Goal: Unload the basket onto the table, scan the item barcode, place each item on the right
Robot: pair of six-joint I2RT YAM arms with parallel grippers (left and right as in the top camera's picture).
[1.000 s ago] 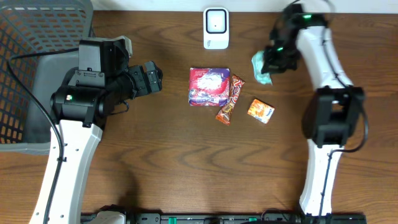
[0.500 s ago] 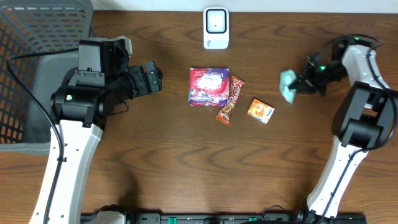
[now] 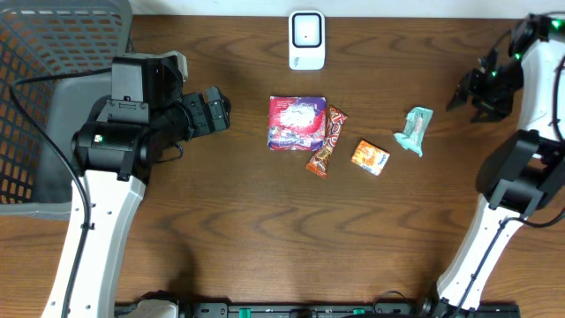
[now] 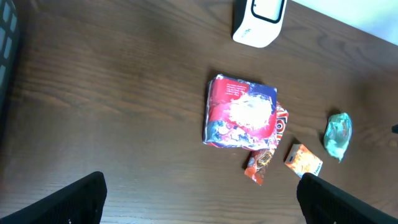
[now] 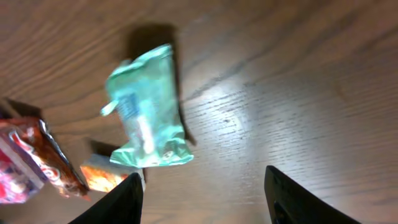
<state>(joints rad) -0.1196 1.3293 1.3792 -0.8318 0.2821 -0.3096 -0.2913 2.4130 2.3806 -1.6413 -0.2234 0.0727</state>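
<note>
The white barcode scanner stands at the back middle of the table and also shows in the left wrist view. A mint-green packet lies loose on the wood, held by nothing. My right gripper hovers to its right with its jaws open and empty. A red-purple packet, an orange-brown bar and a small orange box lie mid-table. My left gripper is wide open and empty, left of these items.
A grey mesh basket fills the far left corner beside the left arm. The orange box sits just below and left of the green packet in the right wrist view.
My right arm swung from beside the scanner out to the right edge, opened its jaws and let go of the green packet, which now lies on the table. The left arm stayed still.
</note>
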